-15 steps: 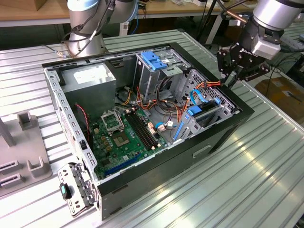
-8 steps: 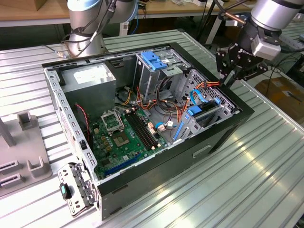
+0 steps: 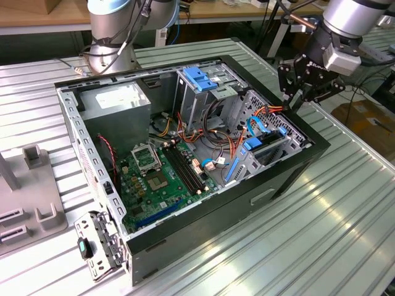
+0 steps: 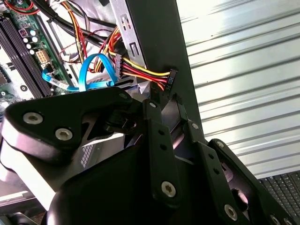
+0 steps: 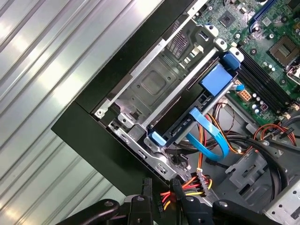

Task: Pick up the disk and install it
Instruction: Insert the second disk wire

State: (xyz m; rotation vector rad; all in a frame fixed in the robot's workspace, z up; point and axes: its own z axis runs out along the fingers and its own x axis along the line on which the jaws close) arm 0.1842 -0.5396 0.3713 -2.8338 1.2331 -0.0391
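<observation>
The disk (image 3: 266, 147) sits edge-up in the drive bay at the end of the open computer case (image 3: 290, 179) on the exterior view's right, its blue side rails showing. In the first wrist view the disk (image 5: 213, 80) lies slotted in the metal bay, with a blue data cable (image 5: 211, 136) looped beside it. My gripper (image 3: 296, 98) hangs above the case's far rim, away from the disk. In both wrist views the gripper (image 4: 164, 102) (image 5: 161, 187) is open by a narrow gap with nothing in it, just short of a black power plug (image 4: 170, 78) on red and yellow wires.
Inside the case are the green motherboard (image 3: 160, 179), a grey power-supply box (image 3: 117, 105) and a tall metal cage with a light-blue latch (image 3: 200, 79). The case stands on a ribbed metal table (image 3: 333, 234). A grey fixture (image 3: 37, 197) stands at the exterior view's left.
</observation>
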